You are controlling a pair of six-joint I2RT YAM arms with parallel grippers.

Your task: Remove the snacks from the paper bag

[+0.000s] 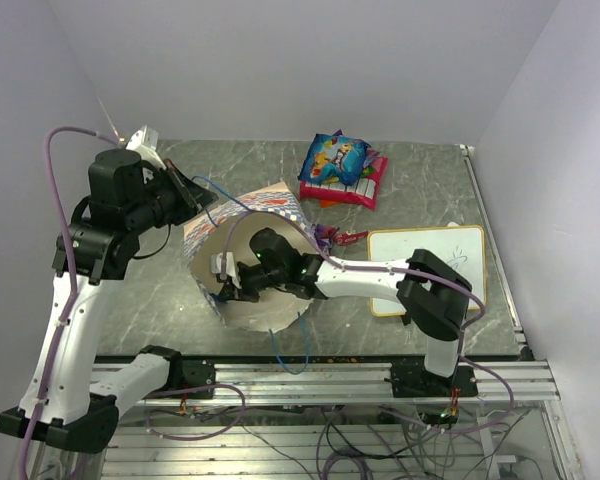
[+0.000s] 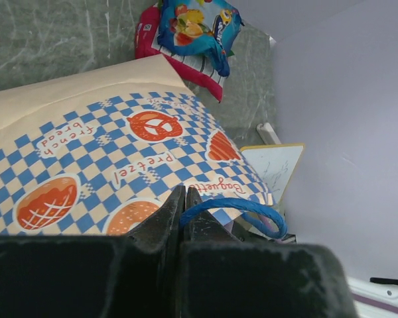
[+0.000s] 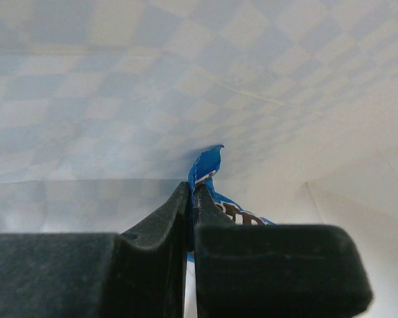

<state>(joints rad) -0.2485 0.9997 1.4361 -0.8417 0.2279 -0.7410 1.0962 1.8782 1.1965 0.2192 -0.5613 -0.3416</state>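
Right wrist view, inside the paper bag (image 3: 119, 86) on the tabletop (image 1: 430, 180): right fingers (image 3: 169, 215) pinched shut on a blue packet (image 3: 211, 162) by its corner; left wrist view: left fingers (image 2: 162, 222) clamped on the handle (image 2: 242, 211). Thin hold; could slip during withdrawal.

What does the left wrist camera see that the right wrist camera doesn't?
Left wrist only: the paper bag's checkered outside, its blue string handle pinched by the left gripper, taken-out snacks and a writing board on the table. Right wrist only: the bag's inside, where the right gripper pinches a blue packet. Both: the bag and shut fingers.
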